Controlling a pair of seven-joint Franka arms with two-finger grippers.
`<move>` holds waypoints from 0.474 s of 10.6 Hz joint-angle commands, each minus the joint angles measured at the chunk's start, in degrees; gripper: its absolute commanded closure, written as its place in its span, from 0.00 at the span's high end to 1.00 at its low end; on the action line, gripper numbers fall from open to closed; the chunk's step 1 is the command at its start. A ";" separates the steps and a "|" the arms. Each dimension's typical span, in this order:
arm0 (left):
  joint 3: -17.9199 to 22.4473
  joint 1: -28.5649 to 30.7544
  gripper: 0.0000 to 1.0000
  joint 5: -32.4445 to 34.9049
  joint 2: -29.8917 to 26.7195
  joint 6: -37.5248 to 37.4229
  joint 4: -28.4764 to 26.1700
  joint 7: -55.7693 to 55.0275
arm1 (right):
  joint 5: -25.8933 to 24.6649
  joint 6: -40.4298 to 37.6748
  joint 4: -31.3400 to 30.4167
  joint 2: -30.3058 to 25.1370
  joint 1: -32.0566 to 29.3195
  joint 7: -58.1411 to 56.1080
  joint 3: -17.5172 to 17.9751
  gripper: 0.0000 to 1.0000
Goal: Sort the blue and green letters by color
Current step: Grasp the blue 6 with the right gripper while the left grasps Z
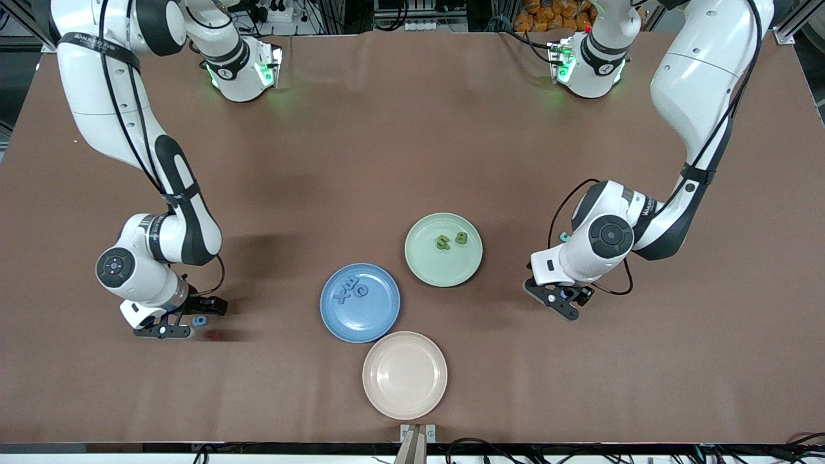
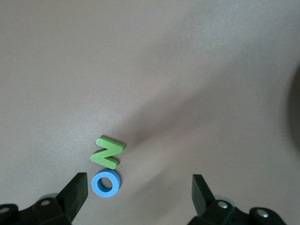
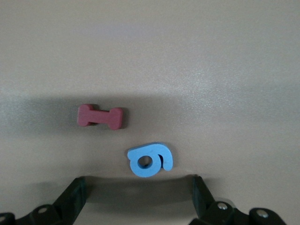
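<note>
Two robot arms reach over a brown desk [image 1: 412, 129]. The left pincer [image 2: 138, 187] hangs low with jaws spread, empty, over a blue O [image 2: 106, 183] and a green N [image 2: 108, 151] that touch each other. The right pincer [image 3: 138, 187], also wide open and empty, sits above a blue letter [image 3: 150, 160] lying just beside a dark red letter [image 3: 100, 116]. Mid-desk, a green plate [image 1: 443, 270] holds two green letters [image 1: 451, 240], and a blue plate [image 1: 361, 319] just beside it holds blue letters [image 1: 348, 291]. A pink plate [image 1: 405, 380] lies nearest the camera.
</note>
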 commanded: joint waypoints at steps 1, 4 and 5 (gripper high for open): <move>2.52 -0.31 0.95 2.28 7.46 11.85 2.12 13.03 | 1.27 0.24 1.18 0.55 -0.73 0.24 0.59 1.00; 2.52 -0.31 0.95 2.19 7.46 11.85 2.12 13.03 | 1.36 0.24 1.45 0.55 -0.74 0.15 0.50 0.68; 2.43 -0.31 0.95 2.19 7.46 11.85 2.12 13.03 | 1.36 0.24 1.45 0.55 -0.74 0.15 0.50 0.56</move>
